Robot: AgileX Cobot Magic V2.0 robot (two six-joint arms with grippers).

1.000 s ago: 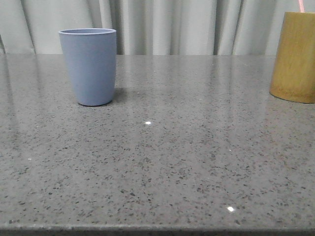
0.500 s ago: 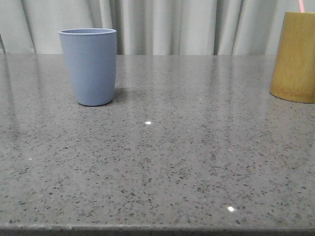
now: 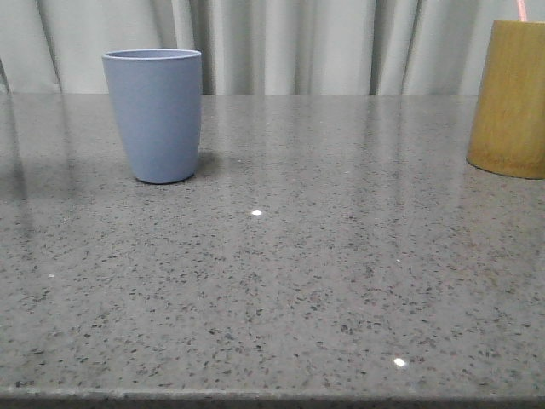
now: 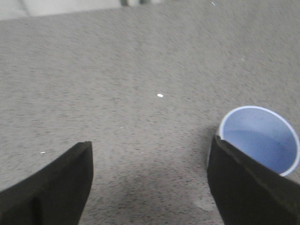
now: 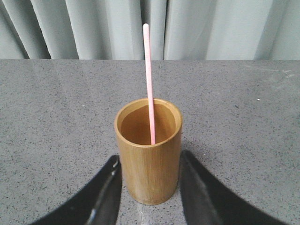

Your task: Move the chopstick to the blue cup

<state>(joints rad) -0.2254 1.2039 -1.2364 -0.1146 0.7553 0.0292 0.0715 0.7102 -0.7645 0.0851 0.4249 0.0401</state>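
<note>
Staged tabletop test setup, likely a lab | speckled grey stone-look table (image 3: 324, 281) with glossy light reflections | pale grey pleated curtain (image 3: 289, 43) closing off the whole background | only a blue cup (image 3: 155, 115) and a bamboo cylinder (image 3: 511, 98) set out

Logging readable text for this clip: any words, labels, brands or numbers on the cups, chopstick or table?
None. The blue cup, bamboo cup, pink chopstick and table all show plain surfaces; no print, label or number appears in any view.
</note>
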